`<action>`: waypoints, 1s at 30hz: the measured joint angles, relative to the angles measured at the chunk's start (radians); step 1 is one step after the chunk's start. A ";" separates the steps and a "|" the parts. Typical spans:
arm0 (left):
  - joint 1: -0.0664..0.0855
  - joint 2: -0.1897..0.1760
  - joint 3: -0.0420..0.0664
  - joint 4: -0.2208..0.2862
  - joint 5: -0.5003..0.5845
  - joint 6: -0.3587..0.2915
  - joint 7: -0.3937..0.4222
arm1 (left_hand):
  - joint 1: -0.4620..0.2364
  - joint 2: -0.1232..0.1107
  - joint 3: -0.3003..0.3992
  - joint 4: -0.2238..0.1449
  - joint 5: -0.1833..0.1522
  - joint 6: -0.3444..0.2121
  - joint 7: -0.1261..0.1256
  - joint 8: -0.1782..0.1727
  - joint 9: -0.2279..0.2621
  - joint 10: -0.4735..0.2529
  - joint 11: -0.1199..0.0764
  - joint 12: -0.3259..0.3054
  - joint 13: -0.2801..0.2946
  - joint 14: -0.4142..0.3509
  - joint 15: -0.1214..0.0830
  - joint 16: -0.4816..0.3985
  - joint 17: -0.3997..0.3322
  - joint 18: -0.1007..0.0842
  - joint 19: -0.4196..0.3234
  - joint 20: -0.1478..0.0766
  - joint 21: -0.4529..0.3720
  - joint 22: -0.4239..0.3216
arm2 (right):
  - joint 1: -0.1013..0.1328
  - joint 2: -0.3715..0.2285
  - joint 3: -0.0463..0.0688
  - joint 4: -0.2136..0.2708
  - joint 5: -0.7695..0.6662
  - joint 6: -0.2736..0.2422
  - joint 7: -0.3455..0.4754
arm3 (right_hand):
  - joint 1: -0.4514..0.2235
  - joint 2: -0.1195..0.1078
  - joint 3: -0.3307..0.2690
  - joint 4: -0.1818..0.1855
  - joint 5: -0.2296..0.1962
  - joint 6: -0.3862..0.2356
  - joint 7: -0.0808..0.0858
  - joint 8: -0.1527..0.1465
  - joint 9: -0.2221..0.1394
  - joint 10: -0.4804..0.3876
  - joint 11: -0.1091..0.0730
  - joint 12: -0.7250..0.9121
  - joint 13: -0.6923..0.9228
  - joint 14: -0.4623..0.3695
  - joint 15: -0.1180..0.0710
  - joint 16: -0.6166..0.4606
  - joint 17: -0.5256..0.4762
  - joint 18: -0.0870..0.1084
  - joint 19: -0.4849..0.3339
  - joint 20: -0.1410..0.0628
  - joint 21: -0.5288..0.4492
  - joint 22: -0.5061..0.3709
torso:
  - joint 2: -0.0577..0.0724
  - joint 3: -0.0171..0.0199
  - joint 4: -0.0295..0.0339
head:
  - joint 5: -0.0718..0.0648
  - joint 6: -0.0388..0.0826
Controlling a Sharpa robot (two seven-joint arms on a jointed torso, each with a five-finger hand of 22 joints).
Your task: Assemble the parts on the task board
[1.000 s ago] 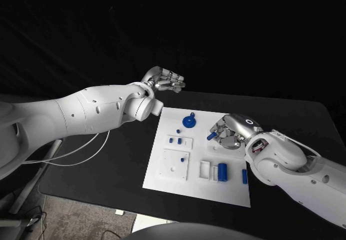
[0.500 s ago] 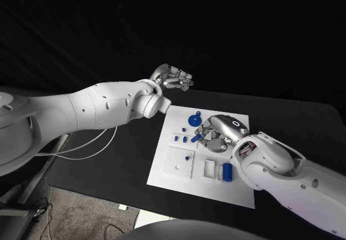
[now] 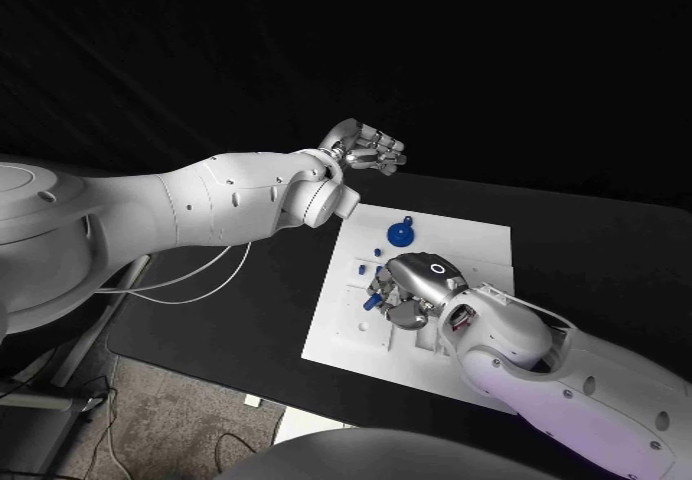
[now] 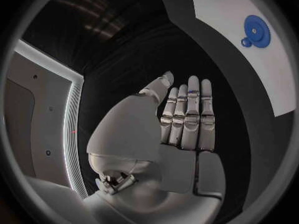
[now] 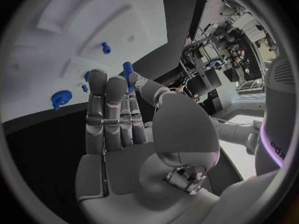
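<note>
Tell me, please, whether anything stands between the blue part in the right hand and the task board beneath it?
Nothing visible does. The right hand holds a small blue part at its fingertips over the white task board, with bare board surface ahead of it. The blue gear lies farther off, and the left hand is past the board's edge.

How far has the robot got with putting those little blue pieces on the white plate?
Some looks done: a blue gear sits on the task board, and small blue pegs stand in it. In hand: the right hand pinches a blue part over the board's middle. The left hand hangs beyond the board's far edge, holding nothing. What is left to place cannot be told, since the right arm hides the board's near part.
</note>
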 measured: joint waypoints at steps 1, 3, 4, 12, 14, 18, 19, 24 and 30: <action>0.000 0.001 0.000 0.000 0.000 0.000 0.000 | 0.000 0.000 0.000 0.000 0.000 0.000 0.000 0.000 0.000 0.000 0.000 0.000 0.000 0.000 0.000 0.000 0.000 0.000 0.000 0.000 0.000 0.000 | 0.000 0.007 -0.008 -0.005 -0.007 0.005 0.000 | 0.000 0.000 0.000 0.000 0.000 0.000 0.000 0.000 0.000 0.000 0.000 0.000 0.000 0.000 0.000 0.000 0.000 0.000 0.000 0.000 0.000 0.001 | 0.000 -0.0001 -0.0001 | 0.002 -0.001; 0.000 0.002 0.000 0.000 0.000 0.001 0.000 | 0.000 0.000 0.000 0.000 0.000 0.000 0.000 0.000 0.000 0.000 0.000 0.000 0.000 0.000 0.000 0.000 0.000 0.000 0.000 0.000 0.000 0.000 | 0.000 0.016 -0.017 -0.010 -0.017 0.013 0.000 | 0.000 0.000 0.000 0.000 0.000 0.000 0.000 0.000 0.000 0.000 0.000 0.000 0.000 0.000 0.000 0.000 0.000 0.000 0.000 0.000 0.000 0.001 | 0.000 0.0006 -0.0001 | 0.005 -0.004; 0.000 0.003 0.000 0.000 0.000 0.001 0.000 | 0.000 0.000 0.000 0.000 0.000 0.000 0.000 0.000 0.000 0.000 0.000 0.000 0.000 0.000 0.000 0.000 0.000 0.000 0.000 0.000 0.000 0.000 | 0.000 0.021 -0.023 -0.014 -0.024 0.017 0.000 | 0.000 0.000 -0.001 -0.001 0.000 0.000 0.000 0.000 0.000 0.000 0.000 0.000 0.000 0.000 0.000 0.000 0.000 0.000 0.000 0.000 0.000 0.001 | 0.000 0.0006 -0.0001 | 0.006 -0.005; 0.000 0.005 0.000 0.000 0.000 0.003 -0.001 | 0.000 0.000 0.000 0.000 0.000 0.000 0.000 0.000 0.000 0.000 0.000 0.000 0.000 0.000 0.000 0.000 0.000 0.000 0.000 0.000 0.000 0.000 | 0.000 0.050 -0.049 -0.037 -0.062 0.035 -0.003 | -0.008 0.000 0.001 -0.004 0.005 0.000 0.000 0.000 0.000 0.000 0.000 0.000 -0.001 0.000 0.000 0.000 0.000 0.000 0.000 0.000 0.000 0.003 | 0.000 0.0012 -0.0002 | 0.016 -0.014; 0.000 0.006 0.000 0.000 0.000 0.004 -0.001 | 0.000 0.000 -0.003 -0.003 0.000 0.000 0.000 0.000 0.000 0.000 0.000 0.000 0.000 0.000 0.000 0.000 0.000 0.000 0.000 0.000 0.000 -0.002 | 0.000 0.056 -0.054 -0.042 -0.071 0.038 -0.004 | -0.010 0.000 0.003 -0.006 0.005 0.000 0.000 0.000 0.000 0.000 0.000 0.000 -0.001 0.000 0.000 0.000 0.000 0.000 0.000 0.000 0.000 0.004 | 0.000 0.0012 -0.0003 | 0.018 -0.015; 0.000 0.007 0.000 0.001 0.000 0.005 -0.001 | 0.000 0.000 -0.003 -0.003 0.000 0.000 0.000 0.000 0.000 0.000 0.000 0.000 0.000 0.000 0.000 0.000 0.000 0.000 0.000 0.000 0.000 -0.003 | 0.000 0.065 -0.064 -0.053 -0.087 0.043 -0.006 | -0.012 -0.002 0.004 -0.007 0.005 0.000 0.000 0.001 0.000 0.000 0.000 0.000 -0.001 0.000 0.000 0.000 0.000 -0.001 0.000 0.000 0.000 0.005 | 0.000 0.0012 -0.0007 | 0.019 -0.017; 0.000 0.007 0.000 0.001 0.000 0.005 -0.001 | 0.000 0.000 -0.003 -0.003 0.000 0.000 0.000 0.000 0.000 0.000 0.000 0.000 0.000 0.000 0.000 0.000 0.000 0.000 0.000 0.000 0.000 -0.003 | 0.000 0.066 -0.066 -0.055 -0.091 0.044 -0.007 | -0.012 -0.002 0.004 -0.007 0.005 0.000 0.000 0.001 0.000 0.000 0.000 0.000 0.000 0.000 0.000 0.000 0.000 0.000 0.000 0.000 0.000 0.005 | 0.000 0.0012 -0.0008 | 0.020 -0.018; 0.000 0.007 0.000 0.001 0.000 0.006 -0.001 | 0.000 0.000 -0.003 -0.003 0.000 0.000 0.000 0.000 0.000 0.000 0.000 0.000 0.000 0.000 0.000 0.000 0.000 0.000 0.000 0.000 0.000 -0.003 | 0.000 0.072 -0.076 -0.064 -0.106 0.051 -0.011 | -0.012 -0.002 0.006 -0.011 0.005 0.000 0.000 0.001 0.000 0.000 0.000 0.000 0.000 0.000 0.000 0.000 0.000 -0.001 0.000 0.000 0.000 0.008 | 0.000 0.0012 -0.0008 | 0.021 -0.021; 0.000 0.007 0.000 0.001 0.001 0.007 -0.002 | 0.000 0.000 -0.003 -0.003 0.000 0.000 0.000 0.000 0.000 0.000 0.000 0.000 0.000 0.000 0.000 0.000 0.000 0.000 0.000 0.000 0.000 -0.003 | 0.000 0.074 -0.082 -0.067 -0.117 0.058 -0.015 | -0.012 -0.001 0.005 -0.011 0.005 0.000 0.000 0.002 0.000 0.000 0.000 0.000 -0.001 0.000 0.000 0.000 0.000 -0.001 0.000 0.000 0.000 0.008 | 0.000 0.0012 -0.0013 | 0.024 -0.024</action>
